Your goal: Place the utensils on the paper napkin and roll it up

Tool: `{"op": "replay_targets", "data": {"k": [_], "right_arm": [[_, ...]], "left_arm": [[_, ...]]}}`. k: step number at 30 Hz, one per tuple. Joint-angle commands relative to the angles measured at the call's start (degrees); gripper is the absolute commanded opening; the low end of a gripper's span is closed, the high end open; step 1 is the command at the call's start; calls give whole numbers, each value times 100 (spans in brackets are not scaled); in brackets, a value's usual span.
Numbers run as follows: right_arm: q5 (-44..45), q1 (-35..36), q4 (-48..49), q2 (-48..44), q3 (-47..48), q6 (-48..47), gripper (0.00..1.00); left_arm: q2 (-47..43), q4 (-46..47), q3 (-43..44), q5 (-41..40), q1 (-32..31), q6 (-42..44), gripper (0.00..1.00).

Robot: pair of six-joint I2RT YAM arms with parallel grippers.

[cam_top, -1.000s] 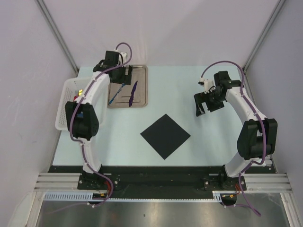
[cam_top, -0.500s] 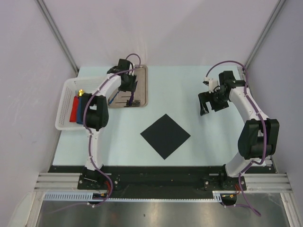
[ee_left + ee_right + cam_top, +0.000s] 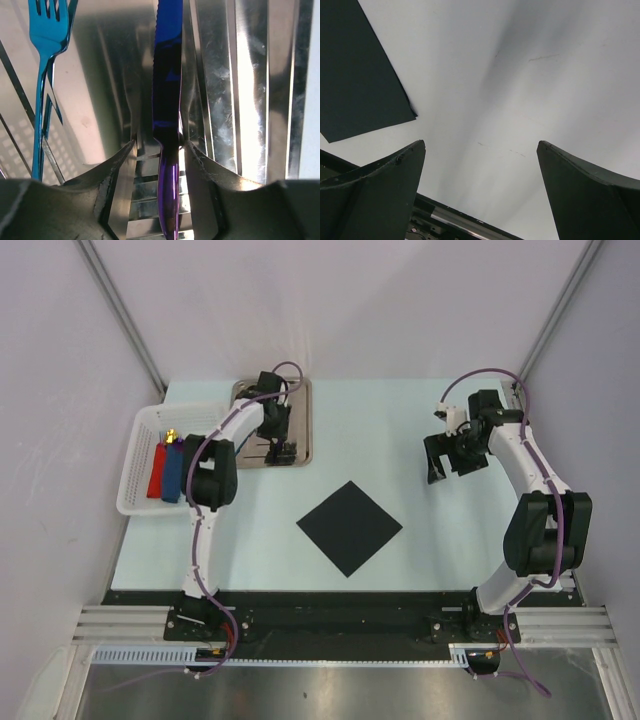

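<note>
The dark purple knife (image 3: 167,75) and the bright blue fork (image 3: 44,45) lie side by side in the steel tray (image 3: 303,400) at the back left. My left gripper (image 3: 160,145) is low over the tray and open. Its fingers straddle the knife's handle with a small gap on each side. In the top view the left gripper (image 3: 283,447) hides most of both utensils. The black paper napkin (image 3: 349,528) lies flat mid-table, a corner towards me; one corner shows in the right wrist view (image 3: 360,75). My right gripper (image 3: 438,458) is open and empty above bare table, right of the napkin.
A white basket (image 3: 137,455) stands left of the tray, holding a flat red piece (image 3: 157,470) and a flat blue piece (image 3: 173,472). The table's near edge has a black rail (image 3: 450,220). Grey walls close in the back and sides.
My left arm has swung right over the steel tray and brought its gripper down around the purple knife. My right gripper has drifted slightly right and back.
</note>
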Motion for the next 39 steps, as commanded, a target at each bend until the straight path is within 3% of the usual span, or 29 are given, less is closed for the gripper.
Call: {"op": "replay_targets", "data": {"k": [1,9,18,21,22,28,33,39], "right_arm": [[21,-42,-39,-2,188,-121,100],[73,-209,-92,-2,285,-218,100],[38,-236,-83,25,329,-218,100],[73,-253,-74,34,355,-244,100],[73,-262,-74,34,364,-244,100],[-41,-253,-48,77,461,-192,100],[-76,-262,75,60,531,-25,100],[-23,-376,470,-291,399,309,100]], "left_arm": [[153,-18,298,-162,-42,-120,47],[144,-123,307,13,-42,-252,45],[39,-431,122,488,-42,-533,32],[56,-536,166,497,-42,-525,14],[48,-554,175,471,-42,-525,0],[-740,-450,-35,-74,-42,-919,0],[-1893,-36,-1001,-189,-59,-1499,0],[-3220,-255,-2161,-444,-331,-2211,0]]}}
